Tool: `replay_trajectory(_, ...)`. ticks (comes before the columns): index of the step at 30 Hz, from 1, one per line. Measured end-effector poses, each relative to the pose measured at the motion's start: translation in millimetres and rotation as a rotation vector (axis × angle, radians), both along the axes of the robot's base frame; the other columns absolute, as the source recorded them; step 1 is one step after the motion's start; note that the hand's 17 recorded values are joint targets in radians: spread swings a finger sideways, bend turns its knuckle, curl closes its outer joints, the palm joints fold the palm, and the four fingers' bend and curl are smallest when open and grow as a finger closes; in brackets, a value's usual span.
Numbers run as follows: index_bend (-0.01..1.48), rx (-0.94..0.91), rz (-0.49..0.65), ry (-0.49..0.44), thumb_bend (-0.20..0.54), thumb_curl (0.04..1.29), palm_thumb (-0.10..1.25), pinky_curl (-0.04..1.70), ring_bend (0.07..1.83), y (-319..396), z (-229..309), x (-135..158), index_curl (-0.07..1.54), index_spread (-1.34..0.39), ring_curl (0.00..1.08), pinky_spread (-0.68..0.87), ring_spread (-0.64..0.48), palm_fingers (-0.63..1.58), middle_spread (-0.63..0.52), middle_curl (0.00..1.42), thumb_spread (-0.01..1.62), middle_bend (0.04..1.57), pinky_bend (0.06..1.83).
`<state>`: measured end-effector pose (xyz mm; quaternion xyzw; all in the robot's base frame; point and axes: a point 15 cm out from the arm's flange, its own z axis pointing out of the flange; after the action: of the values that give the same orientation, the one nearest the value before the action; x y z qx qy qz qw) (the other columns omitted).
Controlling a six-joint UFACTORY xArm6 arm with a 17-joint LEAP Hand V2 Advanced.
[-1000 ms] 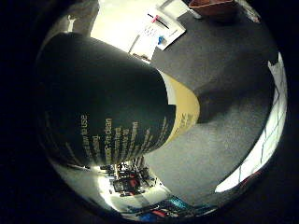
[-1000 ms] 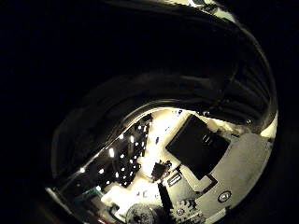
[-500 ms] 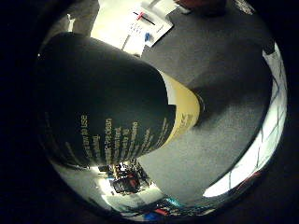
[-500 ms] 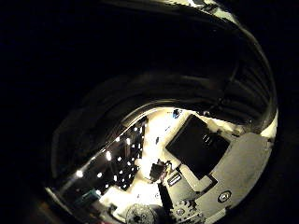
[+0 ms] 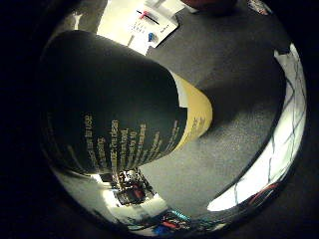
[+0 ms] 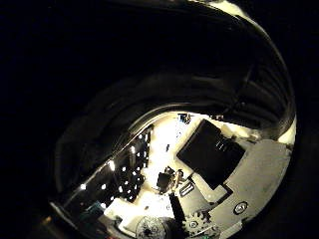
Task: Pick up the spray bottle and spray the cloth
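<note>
The spray bottle fills much of the little finger side view, pressed close to my palm. Its body is dark green with pale print, and its lower end is a yellow band over the grey table, where it casts a shadow. I cannot tell whether it touches the table. In the thumb side view a dark rounded shape, probably the same bottle, covers most of the picture. My hand shows there as white and black parts with a gear, curled beside the bottle. A white cloth is in view.
White papers with red and blue marks lie on the grey table beyond the bottle. A reddish-brown object sits at the table's far side. The white cloth with dark lines lies at the right on the table.
The bottle keeps its place against my palm while the table and papers slide across the view, so the hand and bottle have moved together.
</note>
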<state>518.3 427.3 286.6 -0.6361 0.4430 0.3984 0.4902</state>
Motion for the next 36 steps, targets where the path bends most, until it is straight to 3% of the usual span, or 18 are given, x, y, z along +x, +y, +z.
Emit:
replay_trajectory(8,0.24,-0.001,0.053,0.013,-0.023,0.45,0.77,1.02,1.14,0.3,0.4,-12.2,0.95,-0.41,0.68,-0.48,-0.24,0.71,-0.25,0.95,1.05,0.88,0.69)
replay_trajectory(15,0.20,-0.004,0.072,0.013,-0.023,0.44,0.75,1.00,1.03,0.0,1.4,-16.7,0.88,-0.41,0.63,-0.42,-0.20,0.55,-0.22,0.88,1.07,0.82,0.54)
replay_trajectory(20,0.23,-0.028,0.083,0.002,-0.024,0.42,0.74,1.00,0.94,-4.9,-1.3,-17.2,0.82,-0.40,0.59,-0.27,-0.19,0.38,-0.19,0.81,1.08,0.71,0.42)
replay_trajectory(24,0.21,-0.037,0.121,0.009,-0.027,0.41,0.71,0.96,0.80,-4.4,-2.1,-25.9,0.72,-0.37,0.54,-0.03,-0.12,0.20,-0.13,0.70,1.08,0.51,0.39)
replay_trajectory(28,0.18,-0.060,0.165,0.002,-0.023,0.39,0.69,0.84,0.62,-4.7,0.7,-31.2,0.60,-0.34,0.45,0.22,-0.04,0.15,-0.06,0.59,1.08,0.38,0.35)
replay_trajectory(36,0.17,-0.079,0.173,-0.023,-0.022,0.37,0.68,0.65,0.45,-12.0,11.5,-31.2,0.43,-0.29,0.35,0.40,0.07,0.14,0.02,0.45,1.07,0.23,0.32)
